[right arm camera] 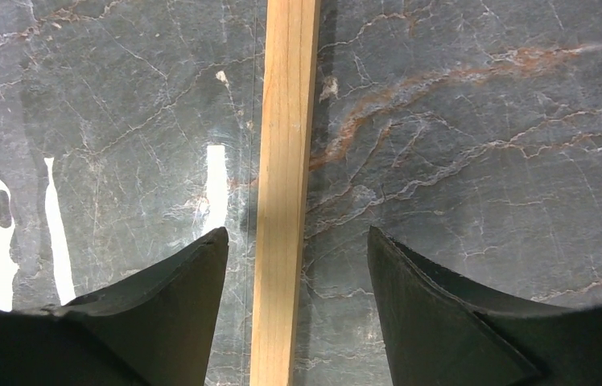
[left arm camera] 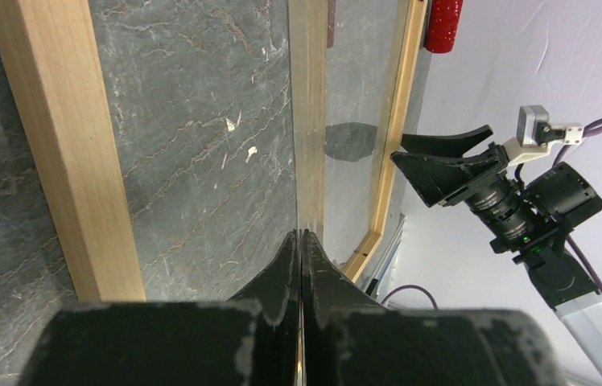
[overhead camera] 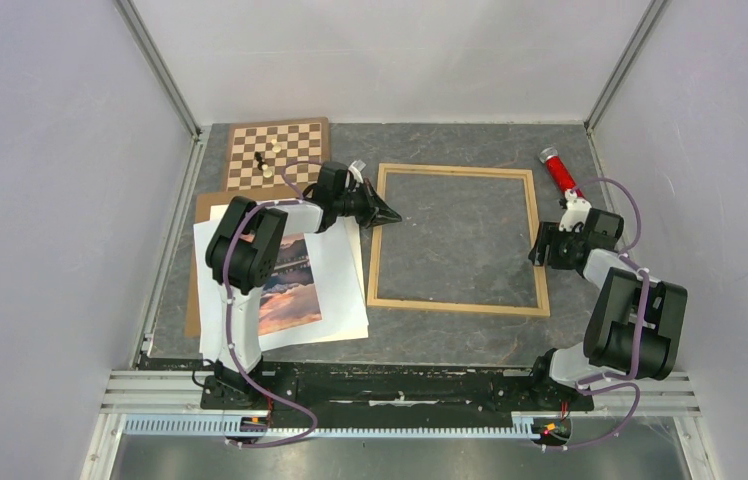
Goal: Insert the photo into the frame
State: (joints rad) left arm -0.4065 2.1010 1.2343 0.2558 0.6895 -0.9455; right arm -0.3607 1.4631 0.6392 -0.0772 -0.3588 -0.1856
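Pale, smooth walls (overhead camera: 50, 200) closed in the table (overhead camera: 450, 335), whose top was a dark grey, stone-look surface veined with lighter and rusty streaks. Largest on it was the frame (overhead camera: 458, 306), a thin open rectangle of light natural wood with narrow, square-edged rails. It lay flat right of centre, with the grey top showing through it and white glare inside its right rail.

To its left lay a plain brown backing board (overhead camera: 208, 205), with white sheets (overhead camera: 335, 290) fanned loosely over it. The photo (overhead camera: 290, 302) rested flat on those sheets, well apart from the frame, a smooth print in orange-pink and dark tones. My left arm (overhead camera: 245, 245) stood over it and hid its upper part from above. Behind the board sat a checkered wooden chessboard (overhead camera: 295, 140), square and flat against the far wall.

My left gripper (overhead camera: 393, 214) reached across to the frame's left rail near its far corner. Its black, wedge-shaped fingers were pressed tightly together to a single point, and I could not tell whether anything thin sat between them. My right gripper (right arm camera: 296, 229) had its fingers spread on either side of the frame's right rail, which ran straight between them. Whether they touched the table I could not tell.

Beyond the frame's far right corner lay a glossy red cylinder (overhead camera: 558, 170). A few small chess pieces (overhead camera: 264, 162), dark and pale, stood on the chessboard.
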